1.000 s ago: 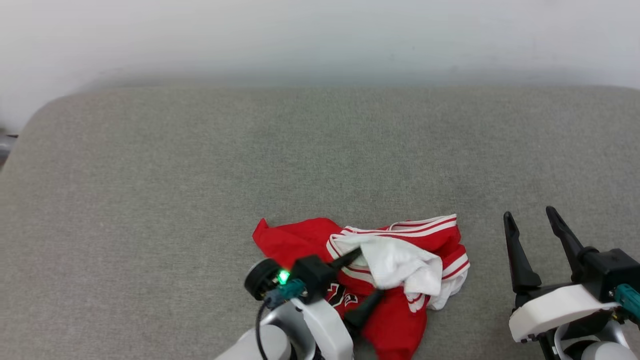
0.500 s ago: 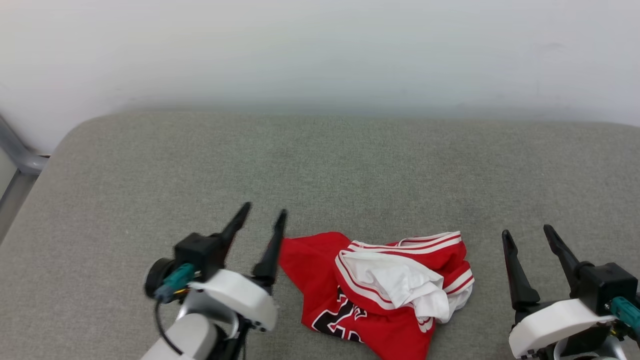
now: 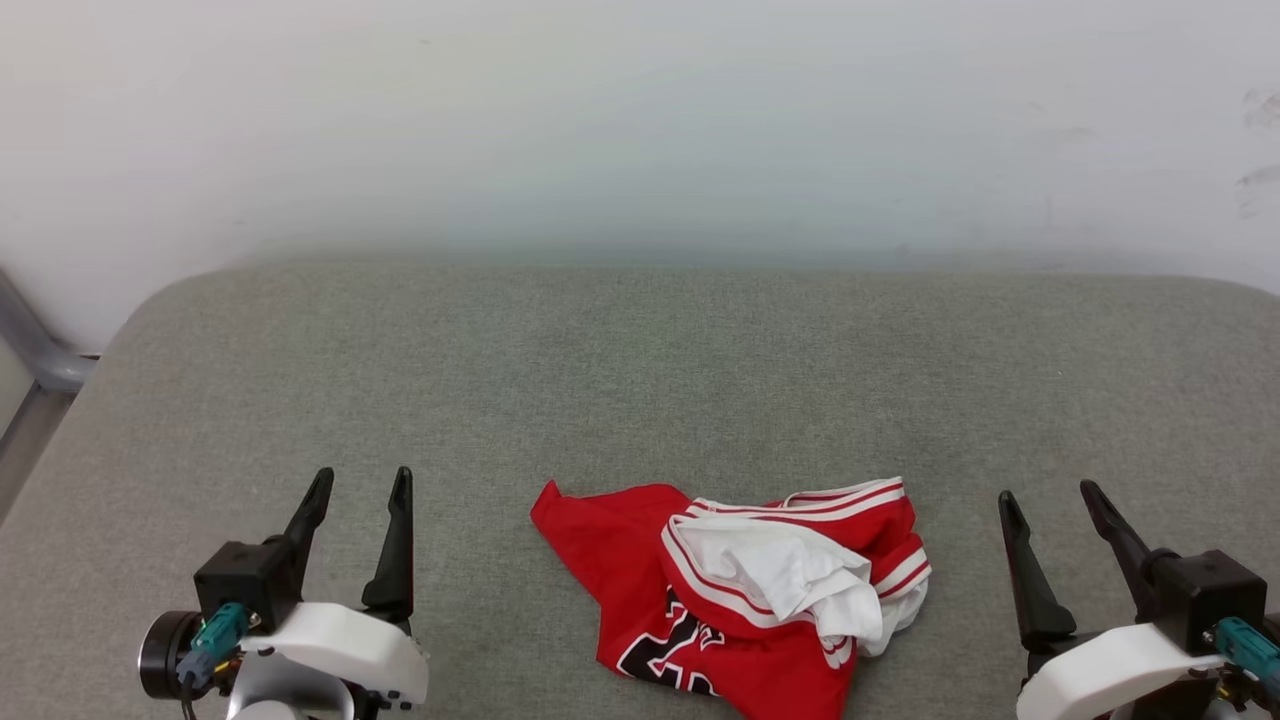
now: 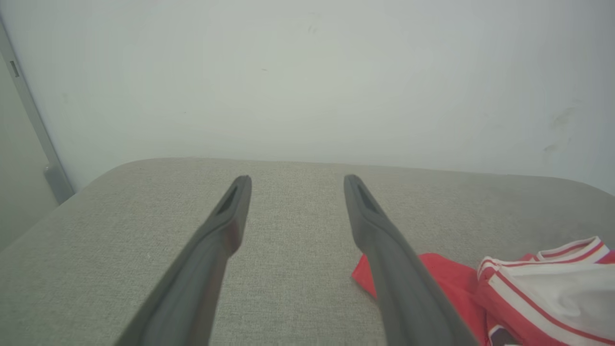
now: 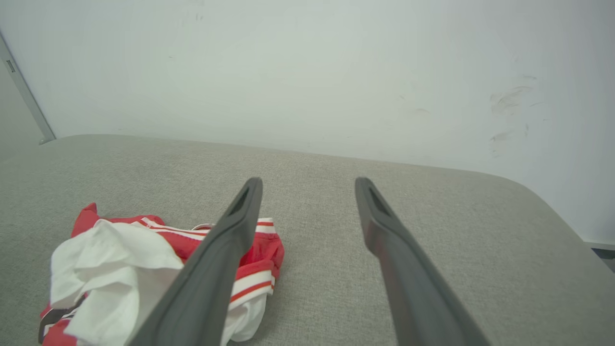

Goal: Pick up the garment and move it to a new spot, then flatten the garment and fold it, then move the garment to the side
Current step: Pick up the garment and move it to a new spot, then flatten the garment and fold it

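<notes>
Garment (image 3: 735,590) lies crumpled between left fingers (image 3: 398,540) and right fingers (image 3: 1022,570), touching neither.

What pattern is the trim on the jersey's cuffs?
Red and white stripes along the cuff trim of the jersey; clearest in the head view.

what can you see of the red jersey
The garment is a red jersey of thin, soft-looking cloth, crumpled in a loose heap. A white sleeve part with red-and-white striped trim lies bunched on top, and part of black-and-white lettering shows on the near red panel. One red corner sticks out toward the left. It rests on the grey fabric surface, between the open left gripper and right gripper; neither touches it.
</notes>
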